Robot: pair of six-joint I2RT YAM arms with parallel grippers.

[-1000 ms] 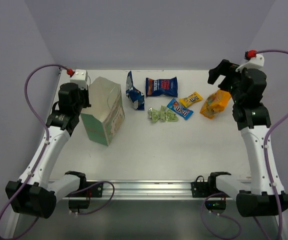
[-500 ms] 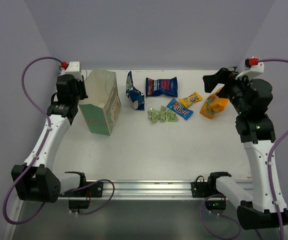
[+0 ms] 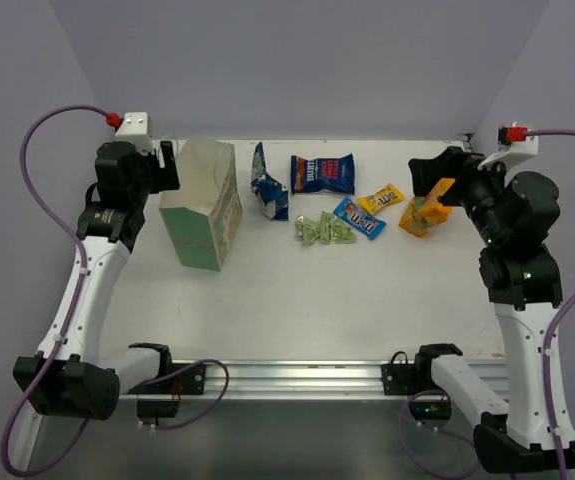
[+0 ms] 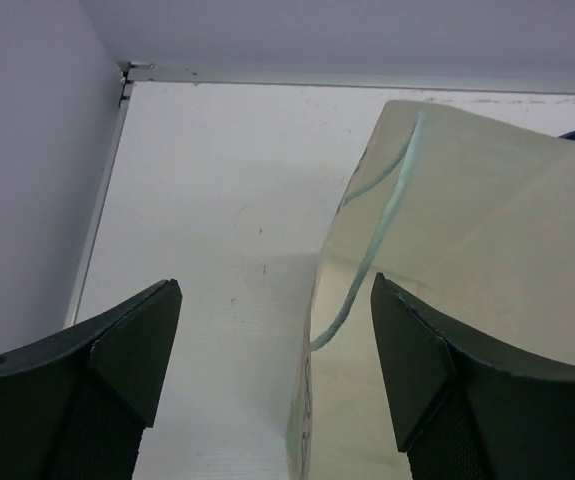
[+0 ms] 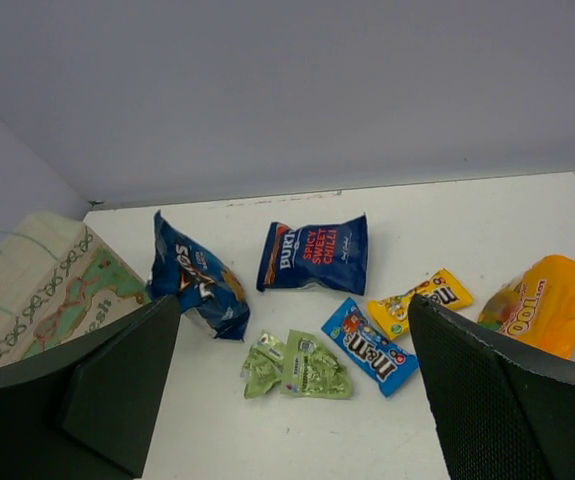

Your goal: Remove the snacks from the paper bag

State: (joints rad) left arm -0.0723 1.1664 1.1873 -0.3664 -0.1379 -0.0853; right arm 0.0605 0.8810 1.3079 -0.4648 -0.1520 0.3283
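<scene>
Left gripper (image 3: 167, 166) hangs at the far left of the table (image 3: 317, 300), its jaws standing wide with nothing between them. It is just beside the upper left edge of the paper bag (image 3: 205, 210). In the left wrist view the bag's pale wall and one thin string handle (image 4: 372, 250) show beyond the open fingers, and the bag looks free of any grip.

The bag stands upright on its own, close beside the dark blue chip bag to its right. Right gripper (image 3: 429, 176) is raised over the far right of the table, also spread wide and empty, and hovers high above the orange pouch (image 3: 427, 212).

Between the two arms the snacks lie loose on the table:
- a crumpled dark blue chip bag (image 3: 269, 185) nearest the paper bag
- a flatter dark blue chip bag (image 3: 323, 173) beyond it
- a small cluster of pale green sachets (image 3: 324, 230)
- a blue candy pack (image 3: 359, 217)
- a yellow candy pack (image 3: 381, 199) just beside the blue one, with the orange pouch at the end of the row

By this layout the task looks finished or very nearly so, since every kind of packet is already out. The bottom of the bag is hidden in all views, so I cannot tell whether anything is left inside. If it is empty, only drawing the arms back would remain.
</scene>
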